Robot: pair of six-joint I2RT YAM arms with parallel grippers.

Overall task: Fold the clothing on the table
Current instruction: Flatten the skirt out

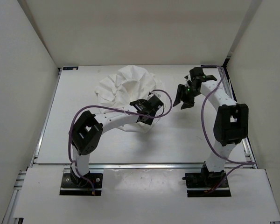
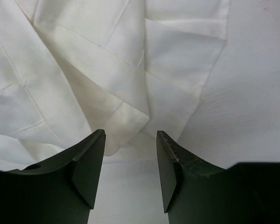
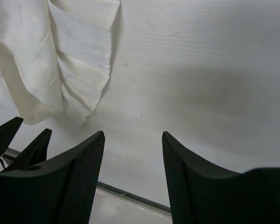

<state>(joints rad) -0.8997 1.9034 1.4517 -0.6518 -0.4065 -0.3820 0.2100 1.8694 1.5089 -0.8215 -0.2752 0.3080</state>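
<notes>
You are looking into a robot test cell, probably part of a lab. Plain white walls (image 1: 23, 46) close the white table (image 1: 177, 140) on three sides, an aluminium rail (image 1: 144, 165) runs along its near edge, and the left arm (image 1: 86, 135) and right arm (image 1: 231, 123), with purple cables (image 1: 201, 112), are bolted there on metal plates (image 1: 81, 183).

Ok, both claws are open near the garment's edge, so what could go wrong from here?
1. The left claw sits open over overlapping pleats of the clothing. Closing here may pinch several layers at once and bunch the fold.
2. The right claw is over the bare table, beside the clothing's edge rather than on it. Closing there would likely grab nothing.
</notes>
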